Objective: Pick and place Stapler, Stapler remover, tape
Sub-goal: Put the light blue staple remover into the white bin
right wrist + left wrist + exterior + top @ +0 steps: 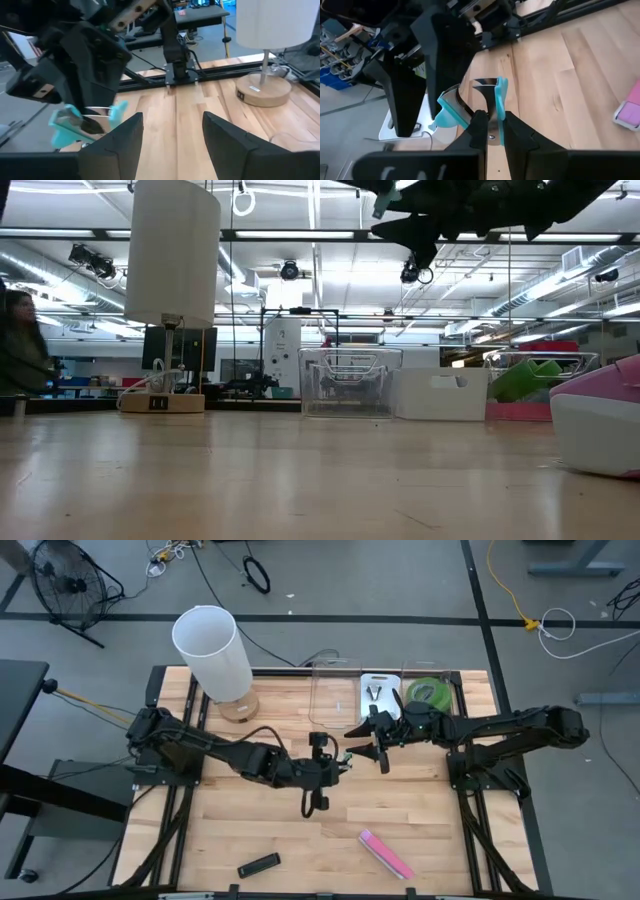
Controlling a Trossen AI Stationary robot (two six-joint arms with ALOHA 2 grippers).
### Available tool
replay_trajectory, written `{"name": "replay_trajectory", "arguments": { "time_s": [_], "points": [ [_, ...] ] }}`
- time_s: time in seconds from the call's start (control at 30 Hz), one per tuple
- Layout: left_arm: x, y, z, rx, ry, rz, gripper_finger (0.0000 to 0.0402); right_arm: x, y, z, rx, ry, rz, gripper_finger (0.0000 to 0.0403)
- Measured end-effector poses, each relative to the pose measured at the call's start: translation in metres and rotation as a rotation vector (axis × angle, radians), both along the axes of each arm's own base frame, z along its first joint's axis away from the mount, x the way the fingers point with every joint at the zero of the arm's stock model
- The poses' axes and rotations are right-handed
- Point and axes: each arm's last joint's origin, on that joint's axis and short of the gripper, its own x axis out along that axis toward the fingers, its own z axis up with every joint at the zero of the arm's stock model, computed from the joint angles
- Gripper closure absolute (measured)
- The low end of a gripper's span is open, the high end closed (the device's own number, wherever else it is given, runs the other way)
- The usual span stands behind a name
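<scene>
staple remover (470, 107) held aloft in the left gripper (490, 131), facing the right gripper (172, 135)

high view: left gripper (335, 765) mid-table, right gripper (368, 745) just beside it toward the clear bins (335, 690); pink stapler (386, 854) lies near the front edge. left wrist view: fingers pinch the teal remover, its claws pointing at the other arm. right wrist view: jaws spread wide, the remover (85, 122) just ahead, so a handover looks likely.

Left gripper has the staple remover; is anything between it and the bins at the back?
Yes: the open right gripper hangs right beside the left gripper and its teal staple remover, between them and the clear bins.
</scene>
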Motion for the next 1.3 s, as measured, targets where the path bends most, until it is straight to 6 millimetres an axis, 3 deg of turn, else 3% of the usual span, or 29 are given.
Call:
{"name": "replay_trajectory", "arguments": {
  "time_s": [0.2,0.43,0.8,0.97,1.3],
  "points": [
    [-0.003,0.008,0.0,0.03,0.039,0.021,0.0367,0.0,-0.001,0.0,-0.013,-0.002,-0.012,0.0197],
    [-0.019,0.015,0.018,0.035,0.02,0.09,0.0367,-0.006,-0.015,0.006,0.002,-0.022,-0.029,0.0197],
    [-0.022,0.015,0.022,0.011,0.01,0.063,0.0367,-0.004,-0.004,0.019,0.01,-0.148,0.042,0.0197],
    [-0.02,0.013,0.025,-0.007,-0.024,0.041,0.0367,-0.003,-0.002,0.017,0.0,-0.142,-0.033,0.0197],
    [-0.019,0.012,0.026,-0.021,-0.032,0.021,0.0367,0.006,0.003,0.013,0.004,-0.165,-0.012,0.0197]
  ]
}}
